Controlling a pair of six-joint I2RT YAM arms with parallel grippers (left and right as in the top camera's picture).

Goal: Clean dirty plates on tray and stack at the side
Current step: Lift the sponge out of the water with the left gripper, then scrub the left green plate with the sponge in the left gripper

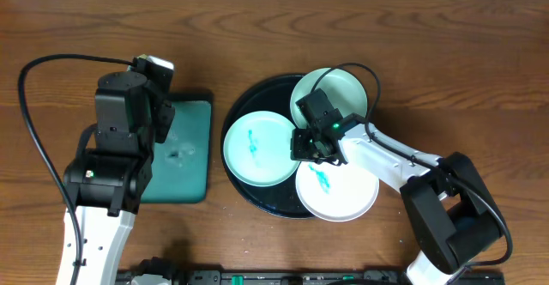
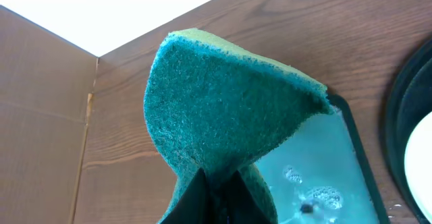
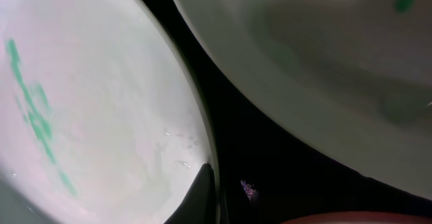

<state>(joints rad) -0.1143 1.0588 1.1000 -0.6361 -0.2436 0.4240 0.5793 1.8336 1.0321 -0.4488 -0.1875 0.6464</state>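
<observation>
Closest to the lens, in the right wrist view, a smooth, glossy pale plate (image 3: 88, 102) fills the left side, streaked with teal smears. Its thin rim curves down to a dark fingertip (image 3: 202, 193) of the right claw (image 1: 307, 145), which is closed on that rim. A second plate (image 3: 317, 55), dished and greyish green in shadow, crosses the upper right, with the black tray floor (image 3: 256, 156) between the two.

From above, three round plates lie on the round black tray (image 1: 244, 105), which has a raised rim. One mint-green plate (image 1: 258, 148) on the left carries a teal smear. Another mint-green plate (image 1: 339, 92) at the back lies partly under the right arm. One white plate (image 1: 337, 191) in front, also smeared, lies over the tray's rim.

Just left of the black tray lies a dark green rectangular tray (image 1: 184, 152), wet with foam bubbles (image 2: 317, 197). Over it the left claw (image 2: 212, 197) pinches a rough, fibrous green sponge (image 2: 223, 109), bent into a peak. Everything rests on a brown wood-grain counter (image 1: 429, 36).
</observation>
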